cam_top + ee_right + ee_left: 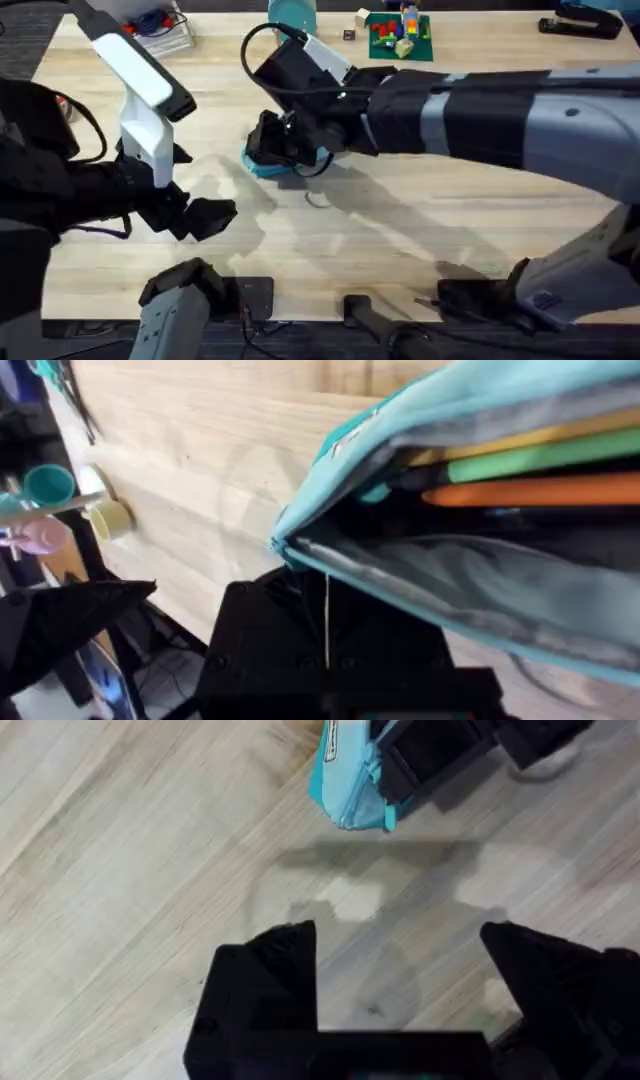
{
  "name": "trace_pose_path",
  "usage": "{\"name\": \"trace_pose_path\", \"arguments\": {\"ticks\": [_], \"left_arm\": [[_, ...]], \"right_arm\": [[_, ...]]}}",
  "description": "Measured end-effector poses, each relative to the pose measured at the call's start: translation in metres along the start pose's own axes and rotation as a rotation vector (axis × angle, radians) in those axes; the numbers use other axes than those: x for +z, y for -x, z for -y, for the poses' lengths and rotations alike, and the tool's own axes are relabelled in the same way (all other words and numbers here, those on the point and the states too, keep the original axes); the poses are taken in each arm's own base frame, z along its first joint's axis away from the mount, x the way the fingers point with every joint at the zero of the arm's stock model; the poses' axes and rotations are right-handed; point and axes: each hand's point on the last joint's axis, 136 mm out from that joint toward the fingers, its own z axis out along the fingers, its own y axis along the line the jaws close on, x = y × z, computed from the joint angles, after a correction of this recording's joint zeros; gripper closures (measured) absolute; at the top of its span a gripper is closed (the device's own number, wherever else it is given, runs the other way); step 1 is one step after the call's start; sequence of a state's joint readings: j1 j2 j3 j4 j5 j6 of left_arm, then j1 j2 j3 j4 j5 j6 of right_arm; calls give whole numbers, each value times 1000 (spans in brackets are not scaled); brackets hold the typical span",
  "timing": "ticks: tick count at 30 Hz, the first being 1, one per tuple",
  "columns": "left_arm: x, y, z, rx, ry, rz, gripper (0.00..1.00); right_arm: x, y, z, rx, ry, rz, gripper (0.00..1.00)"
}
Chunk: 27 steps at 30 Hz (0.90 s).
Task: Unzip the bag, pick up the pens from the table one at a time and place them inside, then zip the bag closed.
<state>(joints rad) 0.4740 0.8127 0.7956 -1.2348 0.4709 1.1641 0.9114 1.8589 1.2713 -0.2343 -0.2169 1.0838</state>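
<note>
The light blue bag [262, 166] lies on the table [400, 230] left of the middle. My right gripper [278, 142] reaches across from the right and is shut on the bag's end. In the right wrist view the bag [450, 420] gapes open, and an orange pen [540, 490] lies inside beside a green one [540, 458] and a yellow one [560, 435]. My left gripper [208, 216] hangs open over bare wood, nearer the front than the bag. In the left wrist view its fingers [270, 980] stand wide apart, with the bag [345, 775] ahead of them.
A green plate of toy bricks [400, 35] and a teal object [292, 15] stand at the back. A black stapler [590, 22] sits at the back right and a wire basket [155, 30] at the back left. A small curved shadow of my right gripper's cable lies in front of the bag.
</note>
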Motion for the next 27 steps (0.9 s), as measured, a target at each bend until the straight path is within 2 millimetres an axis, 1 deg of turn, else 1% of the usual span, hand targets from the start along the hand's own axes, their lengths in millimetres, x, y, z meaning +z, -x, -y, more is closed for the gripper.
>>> {"name": "trace_pose_path", "arguments": {"ticks": [3, 5, 8, 9, 11, 15, 21, 27], "left_arm": [[0, 0, 0, 0, 0, 0, 8], [0, 0, 0, 0, 0, 0, 7], [0, 0, 0, 0, 0, 0, 7], [0, 0, 0, 0, 0, 0, 7], [0, 0, 0, 0, 0, 0, 7], [0, 0, 0, 0, 0, 0, 7], [0, 0, 0, 0, 0, 0, 7], [0, 0, 0, 0, 0, 0, 7]], "right_arm": [[-2, 0, 0, -33, 10, -15, 969], [-7, 0, -3, -69, 22, -15, 969], [-23, 1, -15, -127, 57, 2, 969], [-39, 3, -28, -173, 93, 25, 969], [-49, 5, -33, -199, 109, 42, 969], [-60, 11, -34, -238, 102, 76, 969], [-67, 20, -33, -264, 95, 114, 970], [-72, 37, -23, -240, 78, 141, 969]]}}
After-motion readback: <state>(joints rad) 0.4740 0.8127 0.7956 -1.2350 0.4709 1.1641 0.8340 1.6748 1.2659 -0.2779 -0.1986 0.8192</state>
